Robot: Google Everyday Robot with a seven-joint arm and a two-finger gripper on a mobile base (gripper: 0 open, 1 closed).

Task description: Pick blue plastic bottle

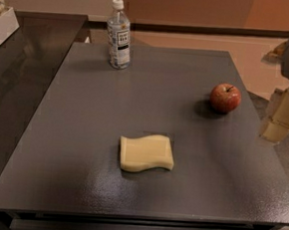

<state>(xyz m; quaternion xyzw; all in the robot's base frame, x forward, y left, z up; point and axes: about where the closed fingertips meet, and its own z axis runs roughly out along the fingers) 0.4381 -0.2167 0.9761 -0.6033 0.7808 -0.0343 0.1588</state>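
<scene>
The blue plastic bottle (119,35) stands upright near the far left corner of the dark grey table (83,132). It is clear and bluish, with a white cap and a white, black and pale-blue label. My gripper (281,118) hangs at the right edge of the view, beyond the table's right side, pale yellow below a grey arm. It is far from the bottle, roughly level with the apple, and holds nothing that I can see.
A red apple (225,97) sits at the right of the table. A yellow wavy sponge (146,153) lies in the middle front. A darker counter (18,67) adjoins the left side, with a white box (1,26) on it.
</scene>
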